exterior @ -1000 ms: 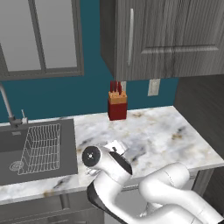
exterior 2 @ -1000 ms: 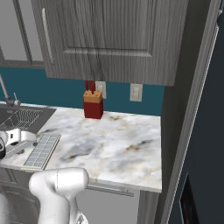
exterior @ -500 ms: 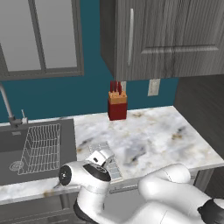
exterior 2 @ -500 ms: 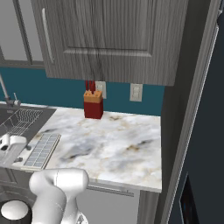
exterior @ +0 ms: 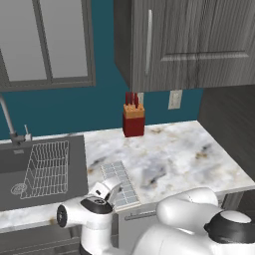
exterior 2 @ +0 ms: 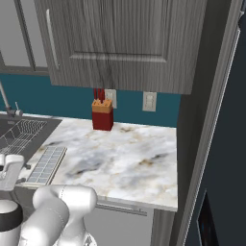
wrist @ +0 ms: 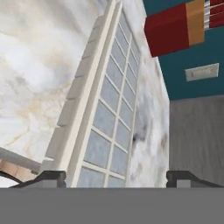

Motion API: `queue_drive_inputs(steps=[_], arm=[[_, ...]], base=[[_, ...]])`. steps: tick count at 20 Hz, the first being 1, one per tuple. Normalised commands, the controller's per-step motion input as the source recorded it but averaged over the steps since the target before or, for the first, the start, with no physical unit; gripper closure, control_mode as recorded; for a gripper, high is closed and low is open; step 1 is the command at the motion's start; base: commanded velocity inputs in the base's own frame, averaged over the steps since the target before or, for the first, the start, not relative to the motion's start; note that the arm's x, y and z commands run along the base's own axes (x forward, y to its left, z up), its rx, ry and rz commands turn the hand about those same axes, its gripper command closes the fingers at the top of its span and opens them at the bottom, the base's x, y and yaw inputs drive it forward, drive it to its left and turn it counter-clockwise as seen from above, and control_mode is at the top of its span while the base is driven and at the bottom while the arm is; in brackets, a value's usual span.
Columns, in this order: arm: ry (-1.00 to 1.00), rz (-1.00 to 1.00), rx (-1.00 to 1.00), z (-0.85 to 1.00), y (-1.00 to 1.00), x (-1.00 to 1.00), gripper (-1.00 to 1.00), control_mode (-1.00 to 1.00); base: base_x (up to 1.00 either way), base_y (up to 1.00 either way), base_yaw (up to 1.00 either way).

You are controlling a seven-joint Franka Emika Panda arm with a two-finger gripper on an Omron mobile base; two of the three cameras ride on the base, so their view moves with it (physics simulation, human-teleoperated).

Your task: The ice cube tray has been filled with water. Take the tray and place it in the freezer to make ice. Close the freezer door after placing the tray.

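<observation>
Hand view: gripper (wrist: 116, 177) jaws wide, astride the near end of the ice cube tray (wrist: 109, 109) on the marble counter (wrist: 35, 65).

A marbled counter (exterior: 169, 159) is spanning mid-frame, carrying the ice cube tray (exterior: 119, 182) at its lower-left edge and a red knife block (exterior: 133, 121) behind it.

Ice cube tray (exterior: 119, 183) on counter (exterior: 174, 159), sink (exterior: 30, 169) left, knife block (exterior: 133, 119) behind.
</observation>
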Motion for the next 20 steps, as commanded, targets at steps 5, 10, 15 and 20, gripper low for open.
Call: queue_drive_inputs(steps=[5,10,15,20], arm=[[0.0,0.0,-0.06,-0.16,0.13,-0.01,-1.0,-1.0],[0.03,0.0,-0.02,-0.04,0.13,-0.19,-1.0,-1.0],[0.0,0.0,-0.01,-0.02,0.03,-0.12,-1.0,-1.0],[0.0,0.0,0.0,0.0,-0.07,-0.13,-1.0,-1.0]], base=[[0.0,0.0,0.0],[0.0,0.0,0.0],[0.0,0.0,0.0],[0.0,0.0,0.0]])
